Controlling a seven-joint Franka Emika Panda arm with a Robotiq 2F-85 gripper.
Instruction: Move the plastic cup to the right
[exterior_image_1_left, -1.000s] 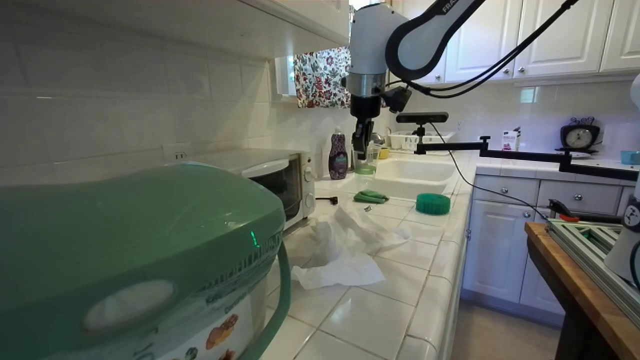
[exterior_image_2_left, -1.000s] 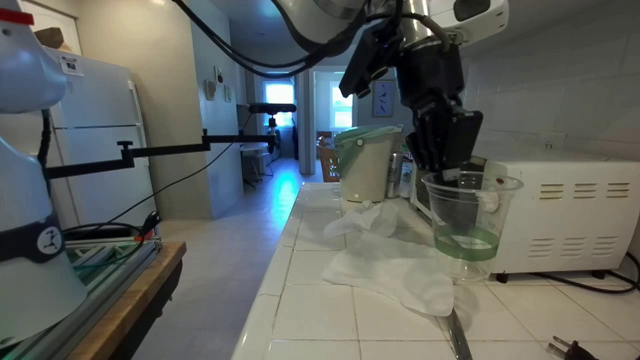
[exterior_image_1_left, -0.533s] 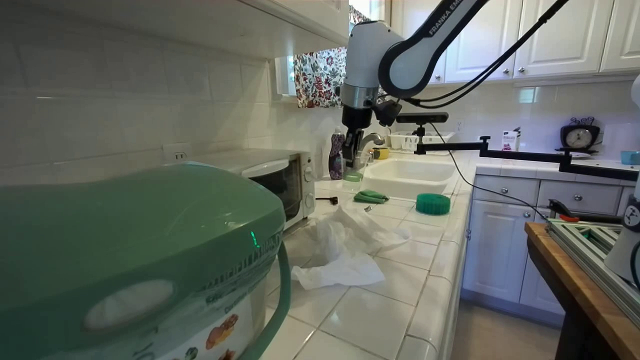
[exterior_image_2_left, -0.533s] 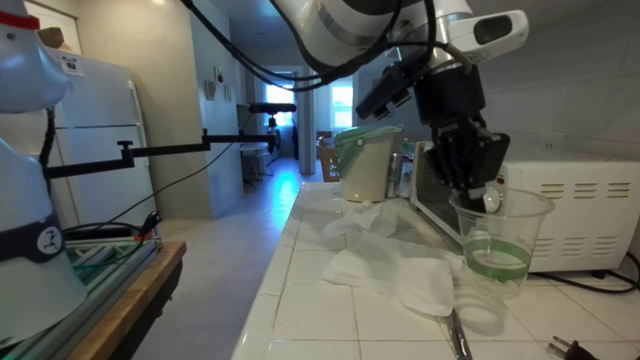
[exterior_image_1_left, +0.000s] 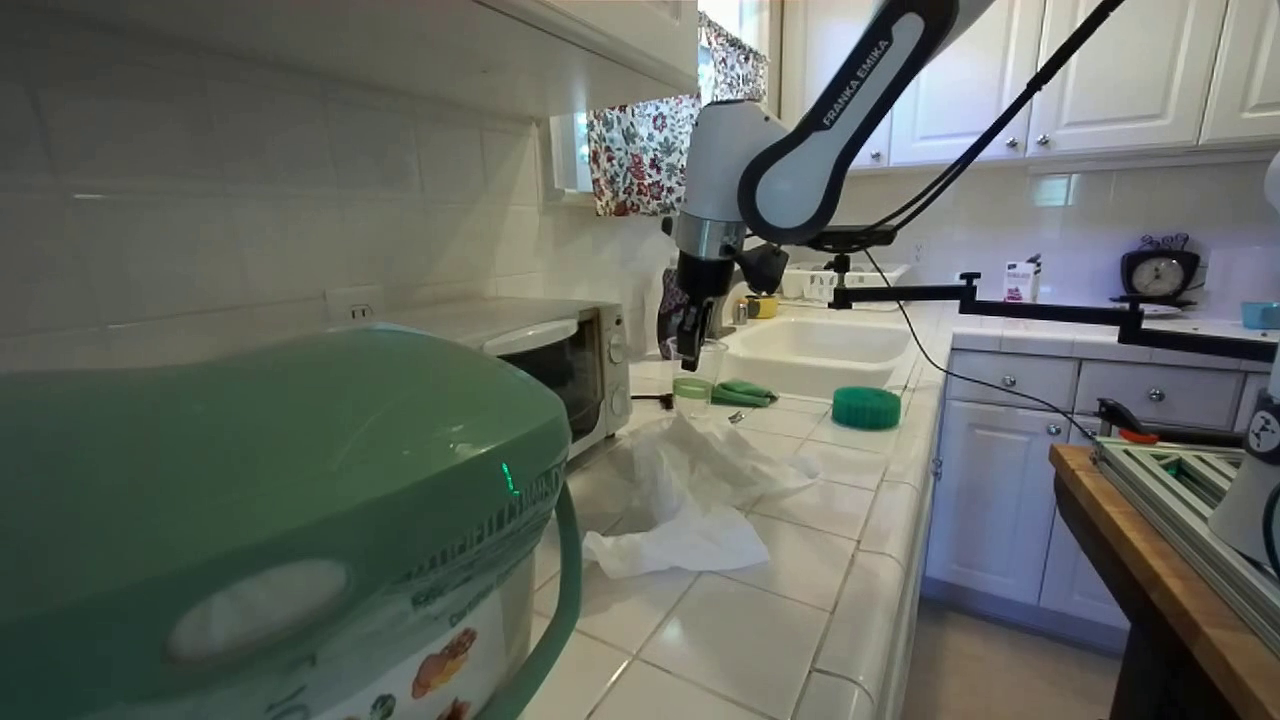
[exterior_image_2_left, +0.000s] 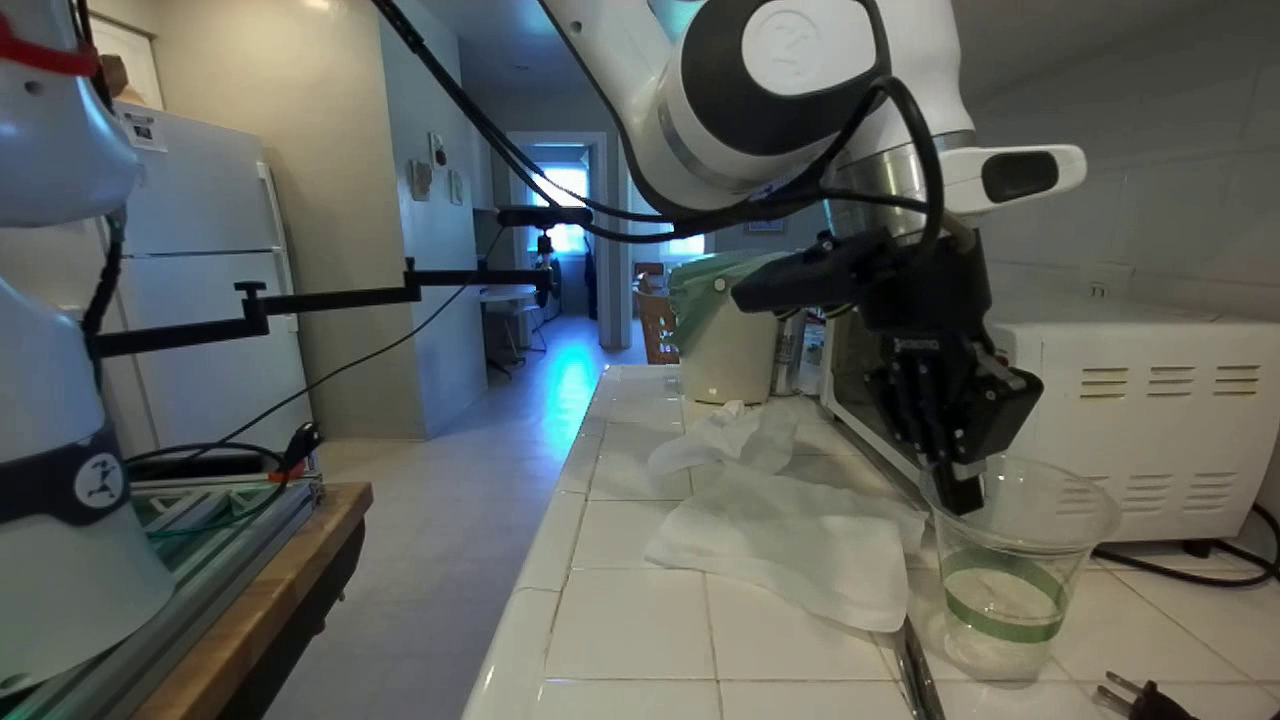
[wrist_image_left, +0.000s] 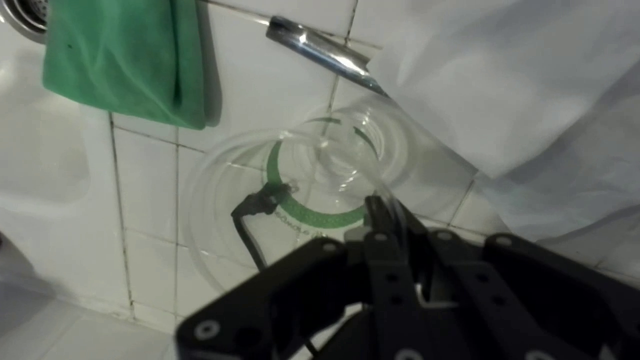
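The clear plastic cup with a green band shows in both exterior views (exterior_image_1_left: 692, 390) (exterior_image_2_left: 1005, 612) and in the wrist view (wrist_image_left: 320, 218). It is low over the white tiled counter beside the microwave, roughly upright with a slight tilt. I cannot tell whether its base touches the tiles. My gripper (exterior_image_1_left: 690, 362) points down at the cup's rim, and it also shows in an exterior view (exterior_image_2_left: 962, 495). In the wrist view the fingers (wrist_image_left: 387, 206) are closed on the cup's wall, one finger inside and one outside.
The white microwave (exterior_image_2_left: 1150, 430) stands behind the cup. Crumpled white paper (exterior_image_2_left: 790, 540) and a metal handle (exterior_image_2_left: 915, 670) lie beside it. A black plug (exterior_image_2_left: 1150, 702), a green cloth (wrist_image_left: 125, 65), a green round dish (exterior_image_1_left: 866, 408) and the sink (exterior_image_1_left: 820, 345) are near.
My gripper has carried the cup down toward the counter. The cup has shifted left in one exterior picture and right in the opposite-facing one. The gripper stays closed on it.
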